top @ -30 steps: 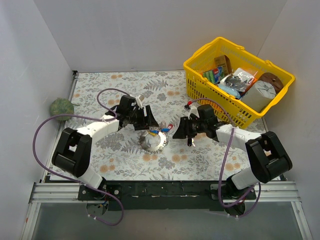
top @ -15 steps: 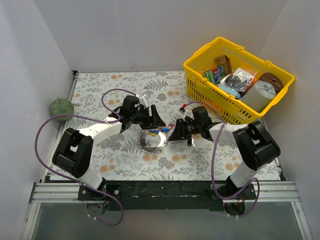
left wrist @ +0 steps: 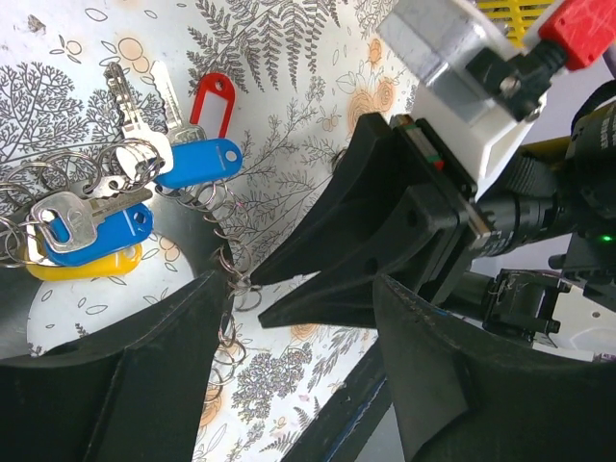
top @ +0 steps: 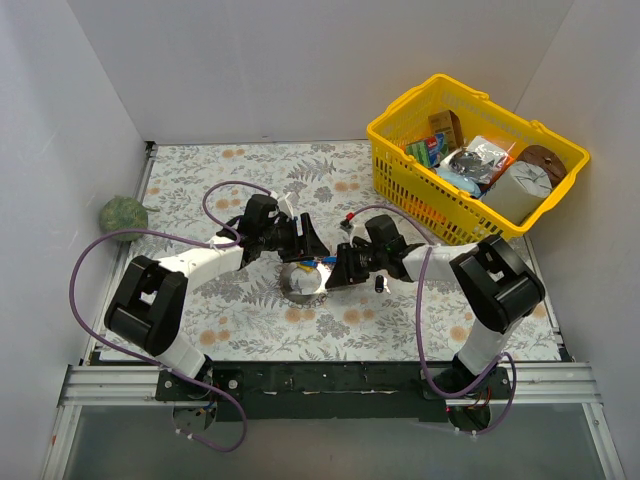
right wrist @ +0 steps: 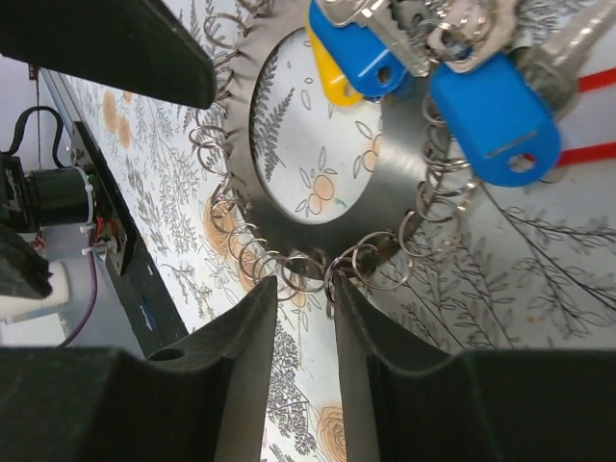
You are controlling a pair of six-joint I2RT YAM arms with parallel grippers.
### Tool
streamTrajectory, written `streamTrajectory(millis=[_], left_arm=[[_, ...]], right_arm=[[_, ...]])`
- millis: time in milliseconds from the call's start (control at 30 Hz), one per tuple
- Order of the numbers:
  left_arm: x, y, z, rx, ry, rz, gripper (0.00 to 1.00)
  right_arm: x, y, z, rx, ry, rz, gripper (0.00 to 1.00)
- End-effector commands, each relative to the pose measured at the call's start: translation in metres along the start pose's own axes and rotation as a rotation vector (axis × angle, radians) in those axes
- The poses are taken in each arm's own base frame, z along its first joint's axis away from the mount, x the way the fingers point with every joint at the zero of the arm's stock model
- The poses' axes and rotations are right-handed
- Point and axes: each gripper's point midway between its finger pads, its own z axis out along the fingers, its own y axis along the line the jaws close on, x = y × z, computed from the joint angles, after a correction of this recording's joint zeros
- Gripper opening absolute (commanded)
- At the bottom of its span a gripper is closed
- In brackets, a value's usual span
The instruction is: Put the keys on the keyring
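- Keys (left wrist: 91, 226) lie in a small heap on one side of the keyring (right wrist: 395, 202). They have blue, yellow and red tags.
- Some of them seem to hang from the little wire loops on the ring. The heap is tangled, so I cannot tell which ones are really hooked on.
- The key with the red tag sticks out past the rim onto the cloth. I think that one may not be hooked on yet.
- My guess is that the job is partly done and not finished.
- The keyring lies flat on the table (top: 230, 170), near the middle and a bit closer to the near edge than the far edge.
- It looks like a thin, flat, shiny silver hoop. Lots of little wire loops stand all round its rim, and the flowery cloth shows through the hole.
- My left gripper (top: 308, 254) is spread wide and holds nothing. It hangs over the far side of the ring.
- My right gripper (right wrist: 334, 289) has its fingers close together, with only a thin gap. The tips sit at one little loop on the rim, but I cannot tell if they pinch it.
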Motion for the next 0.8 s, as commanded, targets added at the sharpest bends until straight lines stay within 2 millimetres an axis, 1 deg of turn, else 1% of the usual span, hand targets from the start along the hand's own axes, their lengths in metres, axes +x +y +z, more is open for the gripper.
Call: streamTrajectory(millis=[0,67,167,267,300,333,433,467,567,667,733,767], left_arm=[[-0.003,-0.009,-0.006,0.026,-0.018,0.03,0.62],[-0.002,-0.009,-0.006,0.024,-0.018,0.03,0.62],[-0.002,-0.009,-0.006,0.022,-0.02,0.035,0.62],[-0.002,-0.008,-0.008,0.019,-0.024,0.039,0.62],[-0.001,-0.008,-0.008,0.016,-0.023,0.037,0.62],[-0.002,-0.008,-0.008,0.016,-0.025,0.039,0.62],[0.0,-0.006,-0.009,0.01,-0.027,0.041,0.62],[0.001,-0.005,-0.01,0.006,-0.028,0.041,0.62],[0.003,-0.003,-0.01,0.002,-0.023,0.039,0.62],[0.004,-0.001,-0.009,-0.002,-0.02,0.036,0.61],[0.004,-0.001,-0.009,-0.003,-0.019,0.035,0.59],[0.004,-0.001,-0.009,-0.003,-0.02,0.036,0.59]], right_arm=[[-0.006,0.018,0.009,-0.048,0.012,-0.042,0.37],[-0.003,0.022,0.011,-0.061,0.026,-0.047,0.37],[-0.005,0.03,0.009,-0.087,0.025,-0.06,0.37],[-0.019,0.038,0.003,-0.079,-0.022,-0.094,0.37],[-0.03,0.043,-0.002,-0.062,-0.055,-0.112,0.37],[-0.035,0.044,-0.005,-0.054,-0.071,-0.12,0.37],[-0.055,0.046,-0.021,-0.029,-0.137,-0.133,0.38],[-0.064,0.047,-0.03,-0.025,-0.168,-0.136,0.38],[-0.074,0.038,-0.042,0.008,-0.213,-0.132,0.38],[-0.071,0.02,-0.046,0.062,-0.196,-0.106,0.38],[-0.069,0.014,-0.046,0.077,-0.186,-0.101,0.37],[-0.065,0.008,-0.043,0.089,-0.169,-0.083,0.37]])
